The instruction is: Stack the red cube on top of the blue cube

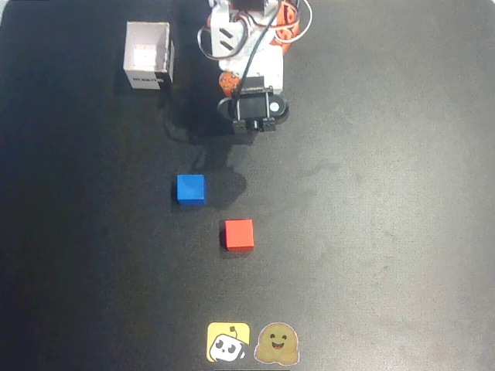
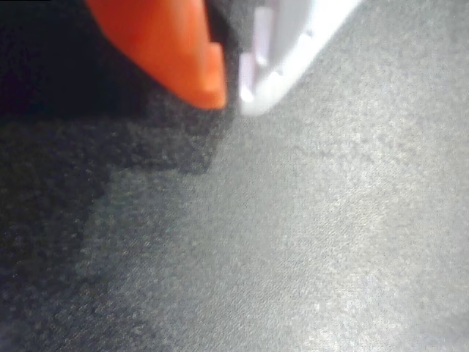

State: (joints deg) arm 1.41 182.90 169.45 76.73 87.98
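Red cube (image 1: 239,234) sits on the worktop (image 1: 387,232), just below and right of the blue cube (image 1: 190,188) in the overhead view, apart from it. Nothing is stacked yet. My jaws (image 2: 233,92) look nearly closed and empty, hanging low over bare table, away from the blue cube; grasping and placing remain.

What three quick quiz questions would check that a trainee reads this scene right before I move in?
1. True or false: the red cube already sits on the blue cube.
2. In the wrist view, the gripper looks: A wide open, B shut and empty, C shut on a cube.
3. In the overhead view, the white box stands at the upper ____.

Key: 1 false, they lie apart on the table; 2 B; 3 left.
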